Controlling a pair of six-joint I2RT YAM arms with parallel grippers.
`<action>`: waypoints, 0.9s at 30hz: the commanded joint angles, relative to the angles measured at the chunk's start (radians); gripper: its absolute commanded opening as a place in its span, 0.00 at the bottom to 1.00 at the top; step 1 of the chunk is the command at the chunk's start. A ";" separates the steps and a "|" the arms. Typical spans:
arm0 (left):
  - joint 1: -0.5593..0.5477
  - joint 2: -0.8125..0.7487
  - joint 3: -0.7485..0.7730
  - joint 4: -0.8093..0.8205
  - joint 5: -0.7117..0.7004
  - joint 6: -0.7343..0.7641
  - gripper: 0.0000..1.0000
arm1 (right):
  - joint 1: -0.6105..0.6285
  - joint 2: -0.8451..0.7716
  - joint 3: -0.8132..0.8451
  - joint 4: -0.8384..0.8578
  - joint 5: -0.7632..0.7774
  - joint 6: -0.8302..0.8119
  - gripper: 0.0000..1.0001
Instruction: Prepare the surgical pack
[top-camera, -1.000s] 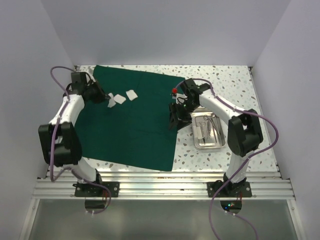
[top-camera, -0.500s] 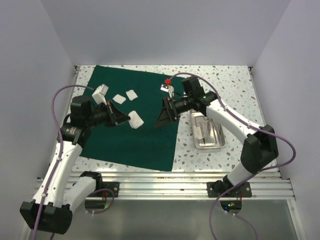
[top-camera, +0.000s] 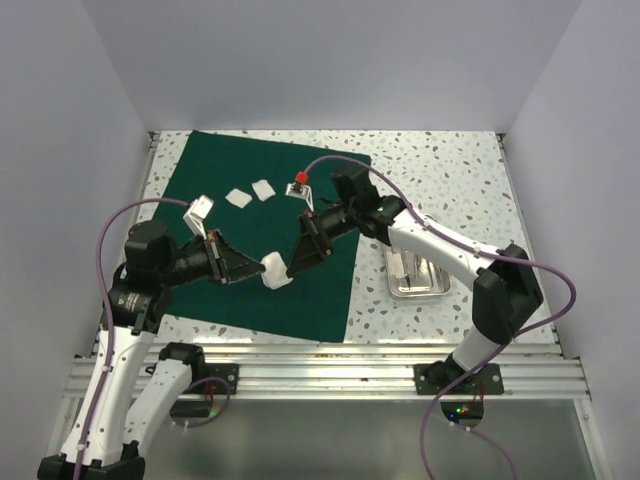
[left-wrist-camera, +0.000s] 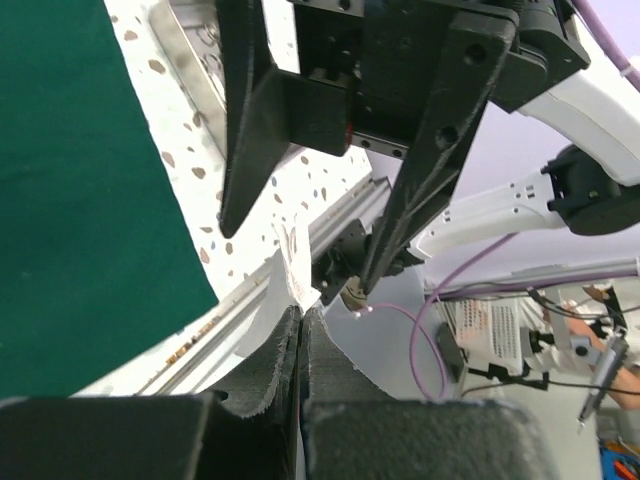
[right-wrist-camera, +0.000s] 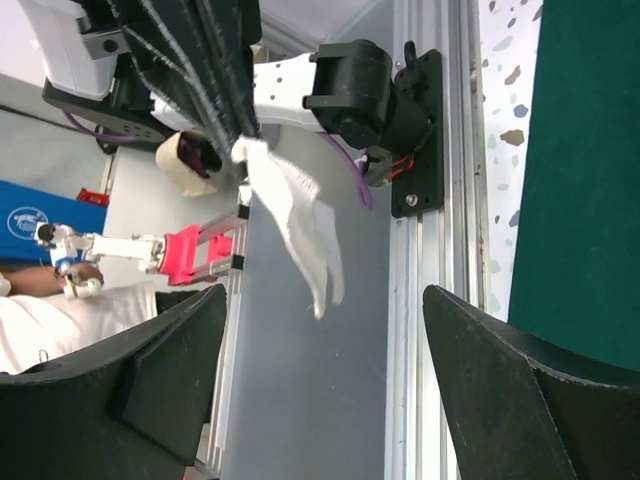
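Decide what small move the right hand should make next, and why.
Probably ease forward and close on the gauze: the left hand pinches it above the green cloth, and the right hand faces it, open and apart.

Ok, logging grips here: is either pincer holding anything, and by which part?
The left pincer is shut on one edge of a white gauze square; the rest hangs free. The right pincer stands open, holding nothing.
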 joint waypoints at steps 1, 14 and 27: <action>-0.003 -0.016 -0.009 -0.040 0.067 -0.020 0.00 | 0.035 0.036 0.060 0.084 -0.020 0.032 0.82; -0.003 -0.032 -0.015 -0.040 0.061 -0.038 0.00 | 0.108 0.079 0.056 0.179 -0.066 0.099 0.59; -0.002 0.215 0.130 -0.180 -0.236 0.147 0.64 | 0.071 0.062 0.003 -0.040 0.151 0.035 0.00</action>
